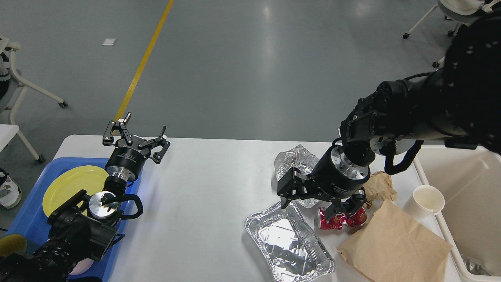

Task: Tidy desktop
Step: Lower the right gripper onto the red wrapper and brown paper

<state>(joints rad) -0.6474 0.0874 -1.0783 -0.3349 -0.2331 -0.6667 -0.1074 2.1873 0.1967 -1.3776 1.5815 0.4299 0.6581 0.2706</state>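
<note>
Right end effector [313,199] is hanging open over the crushed red can [341,219]; left end effector [135,137] is idling open; counter [207,196] clutter is mostly remaining near its right edge.

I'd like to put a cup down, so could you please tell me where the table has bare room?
The widest bare stretch of the desktop lies between the blue tray on the left and the foil tray. The right side is crowded: crumpled foil, crushed red can, paper bag and paper cup sit close together.

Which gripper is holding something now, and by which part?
The left gripper holds nothing. The right gripper is open above the crushed red can; no hold shows.
</note>
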